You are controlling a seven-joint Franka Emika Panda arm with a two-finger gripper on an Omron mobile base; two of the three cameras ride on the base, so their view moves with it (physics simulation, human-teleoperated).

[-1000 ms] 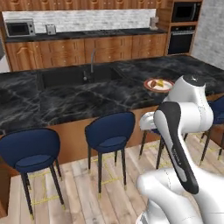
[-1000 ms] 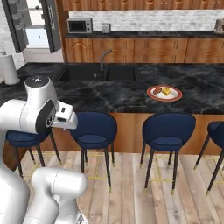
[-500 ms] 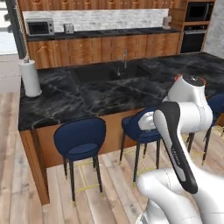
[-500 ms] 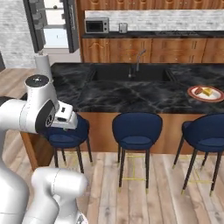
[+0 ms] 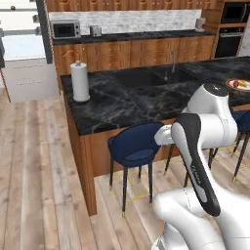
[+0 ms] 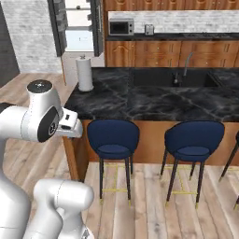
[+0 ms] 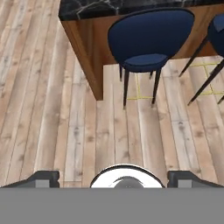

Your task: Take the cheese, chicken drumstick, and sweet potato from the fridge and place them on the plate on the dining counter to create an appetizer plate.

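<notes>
Looking through the left base view, I see the arm folded in front of me and the counter [image 5: 122, 105] beyond it, with a paper towel roll [image 5: 80, 81] standing at its near corner and a sink tap [image 5: 172, 62] farther along. The plate [image 5: 238, 84] sits at the far right edge of the counter with small bits of food on it; I cannot tell which. A blue stool [image 5: 134, 145] is tucked under the counter.

From the right base view, I see the fridge [image 6: 77, 25] at the back left, doors open, past the towel roll [image 6: 85, 73]. Two stools [image 6: 113, 136] stand along the counter [image 6: 154, 100].

Through the hand view, the gripper [image 7: 112, 179] points down at the wooden floor [image 7: 57, 113], its two fingertips [image 7: 43, 177] set wide apart with nothing between them. A stool [image 7: 148, 37] and the counter's corner [image 7: 83, 8] lie ahead of the gripper.
</notes>
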